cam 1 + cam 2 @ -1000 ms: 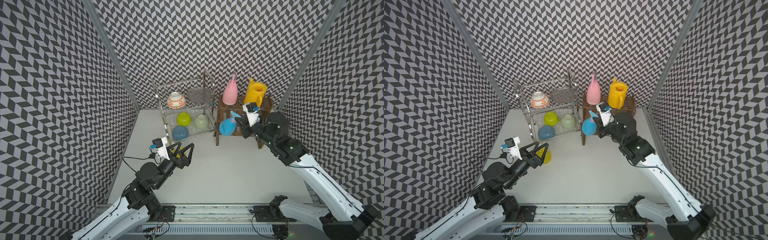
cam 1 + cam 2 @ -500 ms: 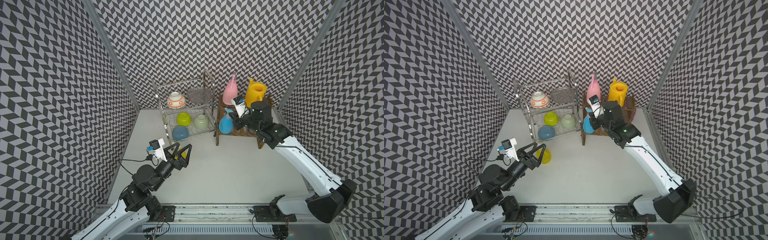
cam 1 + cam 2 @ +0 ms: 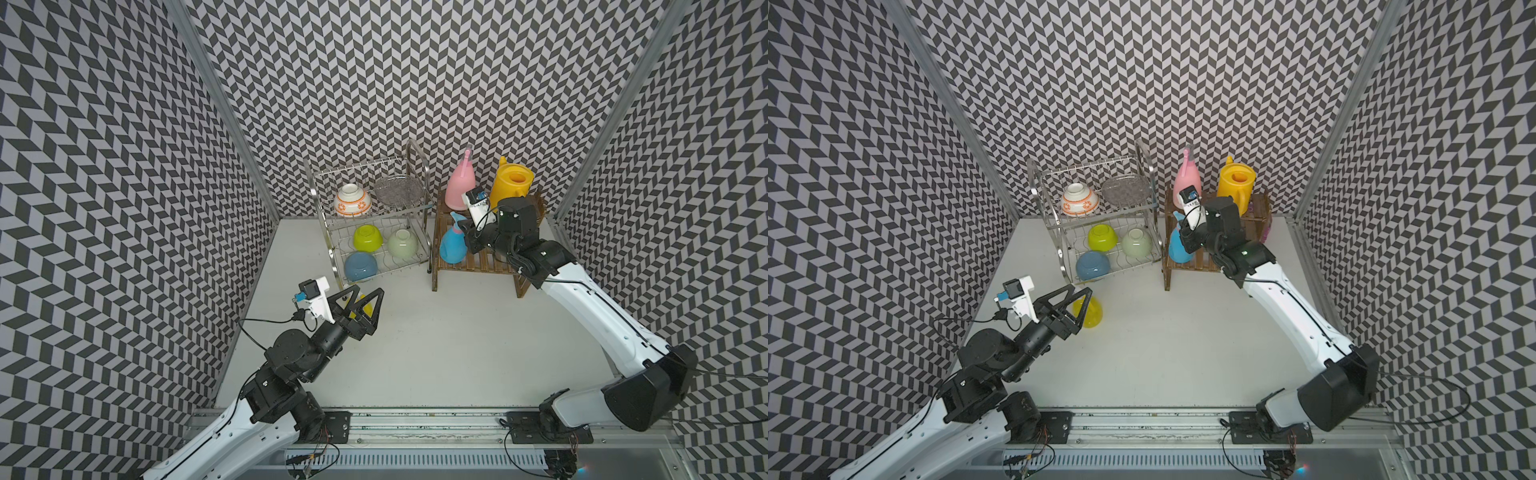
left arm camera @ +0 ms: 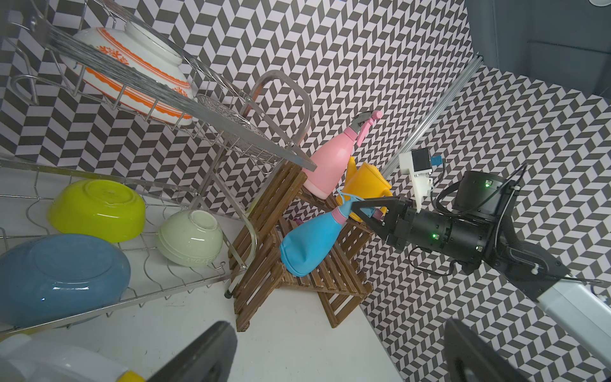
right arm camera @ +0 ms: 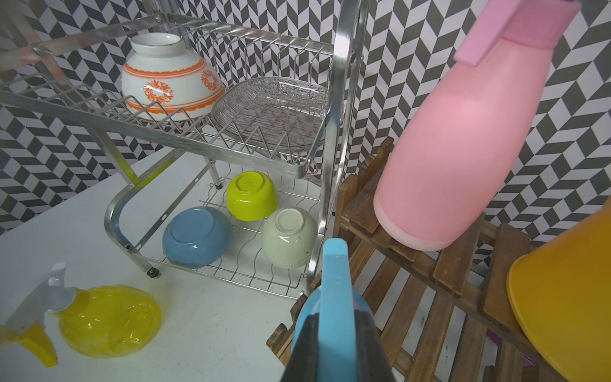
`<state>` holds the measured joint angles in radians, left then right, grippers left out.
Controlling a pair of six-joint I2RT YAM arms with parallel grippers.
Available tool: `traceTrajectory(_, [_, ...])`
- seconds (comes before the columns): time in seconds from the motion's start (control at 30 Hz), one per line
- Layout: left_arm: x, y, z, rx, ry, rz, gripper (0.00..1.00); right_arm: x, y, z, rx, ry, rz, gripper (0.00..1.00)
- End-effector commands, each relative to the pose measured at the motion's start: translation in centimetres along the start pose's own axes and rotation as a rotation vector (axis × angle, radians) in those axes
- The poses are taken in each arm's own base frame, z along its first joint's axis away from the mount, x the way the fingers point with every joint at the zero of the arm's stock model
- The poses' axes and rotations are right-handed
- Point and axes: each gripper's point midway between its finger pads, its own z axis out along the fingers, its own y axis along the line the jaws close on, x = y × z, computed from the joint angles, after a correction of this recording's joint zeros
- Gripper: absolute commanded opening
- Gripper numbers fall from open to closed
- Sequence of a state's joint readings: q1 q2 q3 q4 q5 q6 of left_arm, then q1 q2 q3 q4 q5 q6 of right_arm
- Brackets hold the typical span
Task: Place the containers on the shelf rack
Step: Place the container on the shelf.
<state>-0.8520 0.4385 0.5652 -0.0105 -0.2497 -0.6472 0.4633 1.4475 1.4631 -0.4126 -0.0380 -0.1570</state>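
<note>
Containers sit in three places. A smooth opaque pink spray bottle (image 3: 460, 191) with a tapering cone body and a chunky opaque yellow watering can (image 3: 513, 187) stand upright side by side on the upper step of the shelf rack (image 3: 478, 266), a dark brown stand of rough slatted wood. The blue spray bottle (image 4: 310, 244), matte plastic with a flared base and a pink collar, hangs tilted over the left end of the lower step. Whether its base touches the slats cannot be told. The right gripper (image 4: 358, 208) is clamped on its trigger head, and the right wrist view shows the black fingers (image 5: 304, 347) pressed flat against both sides of the blue trigger. The translucent yellow spray bottle (image 5: 109, 320), glossy and bulbous with a white head, lies on its side on the white table (image 3: 436, 353), close in front of the wire dish rack (image 5: 344, 99). The left gripper (image 3: 1079, 291) hovers well above it with its triangular jaws spread wide, holding nothing. The shiny metal dish rack holds upturned glazed bowls, a white one with orange patterning (image 3: 352, 201) beside a ribbed clear glass dish (image 3: 400, 191) on top, and lime (image 3: 368, 237), pale green (image 3: 403, 243) and blue (image 3: 360, 266) ones below.
</note>
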Motion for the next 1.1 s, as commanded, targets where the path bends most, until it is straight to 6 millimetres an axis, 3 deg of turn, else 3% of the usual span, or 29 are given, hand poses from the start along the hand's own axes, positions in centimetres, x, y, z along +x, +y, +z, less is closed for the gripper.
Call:
traceTrajectory(0.0, [-0.1, 0.3, 0.1, -0.014, -0.01, 0.011, 1.0, -2.3, -0.2, 0.1, -0.008, -0.077, 0.013, 0.13])
traceTrajectory(0.33, [0.0, 0.3, 0.3, -0.015, -0.007, 0.017, 1.0, -2.1, -0.1, 0.5, -0.018, -0.069, 0.018, 0.35])
traceTrajectory(0.67, [-0.2, 0.0, 0.5, -0.009, -0.005, 0.021, 1.0, -2.5, -0.1, -0.5, -0.014, -0.086, 0.02, 0.47])
traceTrajectory(0.9, [-0.4, -0.1, 0.4, -0.005, -0.009, 0.021, 1.0, -3.2, -0.2, -2.8, -0.011, -0.128, 0.032, 0.57])
traceTrajectory(1.07, [-0.4, -0.2, 0.4, -0.006, -0.006, 0.018, 1.0, -3.8, -0.1, -5.7, -0.016, -0.184, 0.048, 0.62])
